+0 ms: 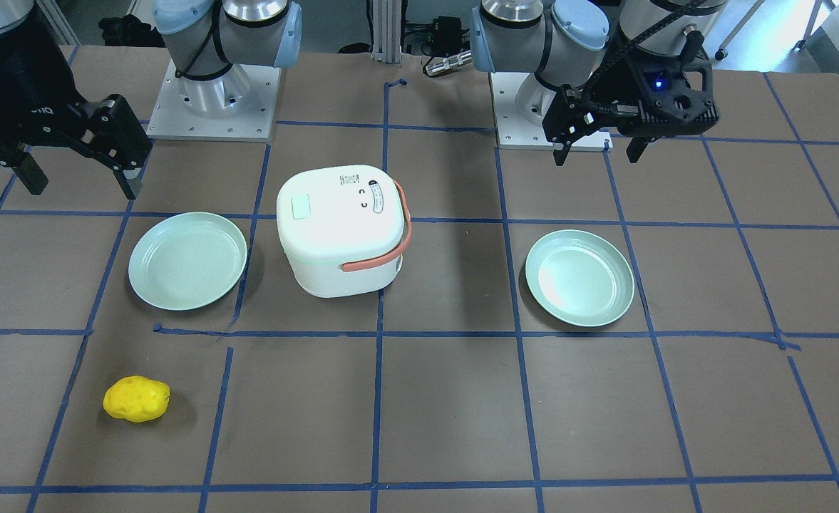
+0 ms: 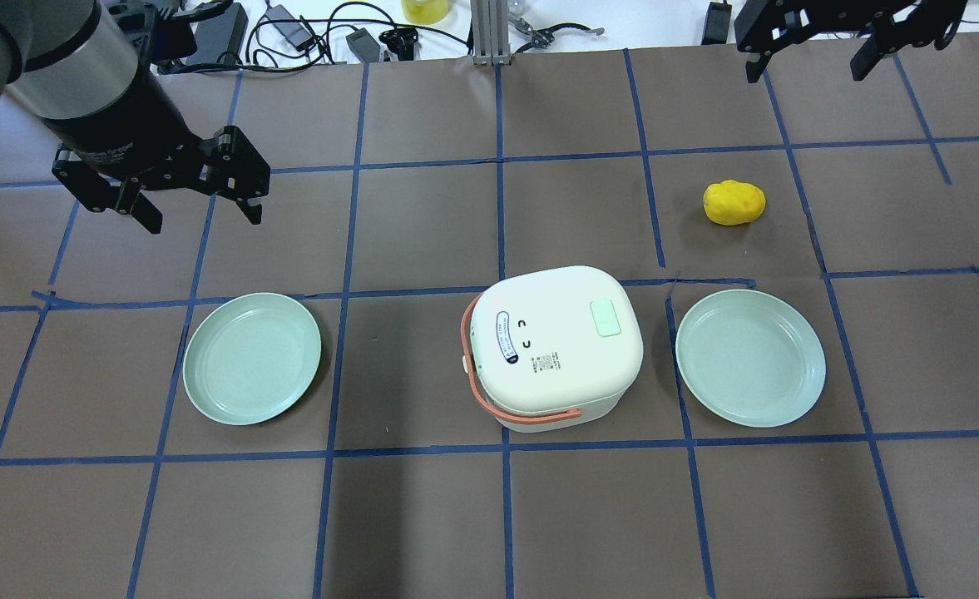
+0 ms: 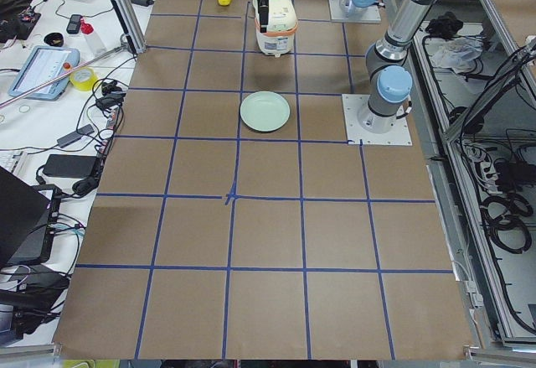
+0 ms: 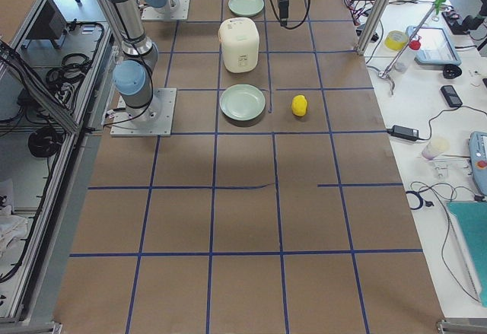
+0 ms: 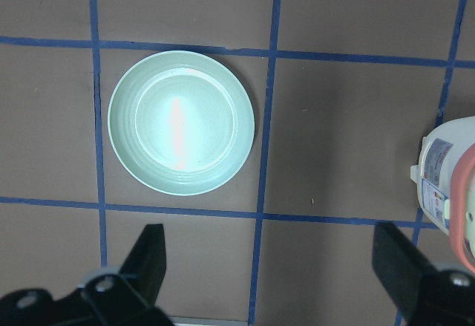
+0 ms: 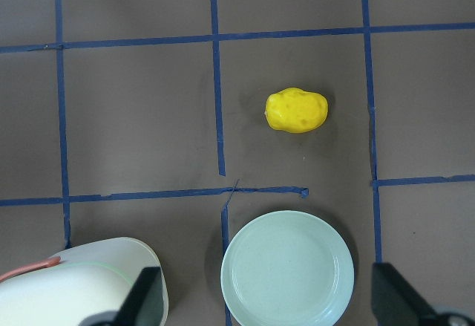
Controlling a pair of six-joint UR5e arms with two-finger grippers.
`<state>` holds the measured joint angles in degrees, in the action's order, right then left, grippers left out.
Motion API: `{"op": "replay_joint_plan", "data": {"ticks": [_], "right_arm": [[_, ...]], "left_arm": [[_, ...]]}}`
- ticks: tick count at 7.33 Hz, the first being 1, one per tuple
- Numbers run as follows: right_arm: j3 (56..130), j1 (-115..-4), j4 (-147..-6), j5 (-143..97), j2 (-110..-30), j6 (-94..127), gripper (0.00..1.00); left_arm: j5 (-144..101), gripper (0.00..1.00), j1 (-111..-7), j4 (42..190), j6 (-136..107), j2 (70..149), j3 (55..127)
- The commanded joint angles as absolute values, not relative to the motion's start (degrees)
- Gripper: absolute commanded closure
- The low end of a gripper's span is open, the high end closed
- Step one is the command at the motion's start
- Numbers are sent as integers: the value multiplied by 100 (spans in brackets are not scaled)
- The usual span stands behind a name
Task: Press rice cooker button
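A white rice cooker (image 2: 551,353) with an orange handle stands mid-table, lid shut. A pale green rectangular button (image 2: 605,318) sits on its lid and also shows in the front view (image 1: 300,207). My left gripper (image 2: 205,218) is open and empty, high above the table and well to the left of the cooker. In the left wrist view only the cooker's edge (image 5: 453,185) shows, at the right. My right gripper (image 2: 805,73) is open and empty, far beyond the cooker on its right. The right wrist view has the cooker (image 6: 82,281) at the lower left.
Two pale green plates flank the cooker, one on the left (image 2: 252,358) and one on the right (image 2: 750,358). A yellow lumpy object (image 2: 734,202) lies beyond the right plate. Cables and gear line the far table edge (image 2: 331,33).
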<state>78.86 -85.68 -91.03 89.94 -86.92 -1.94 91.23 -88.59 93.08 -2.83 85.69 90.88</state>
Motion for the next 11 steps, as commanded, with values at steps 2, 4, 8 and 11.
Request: {"op": "replay_joint_plan", "data": {"ticks": [2, 4, 8, 11], "right_arm": [[7893, -8561, -9097, 9000, -8692, -193, 0], [7927, -8578, -9036, 8913, -8631, -193, 0], [8532, -9384, -8571, 8965, -8692, 191, 74], [9095, -9764, -8604, 8868, -8675, 413, 100]], "left_arm": [[9123, 0, -8859, 9308, -281, 8569, 9088], [9123, 0, -8859, 9308, -281, 8569, 9088], [9123, 0, -8859, 9308, -290, 8569, 9088], [9123, 0, -8859, 9308, -281, 8569, 9088]]}}
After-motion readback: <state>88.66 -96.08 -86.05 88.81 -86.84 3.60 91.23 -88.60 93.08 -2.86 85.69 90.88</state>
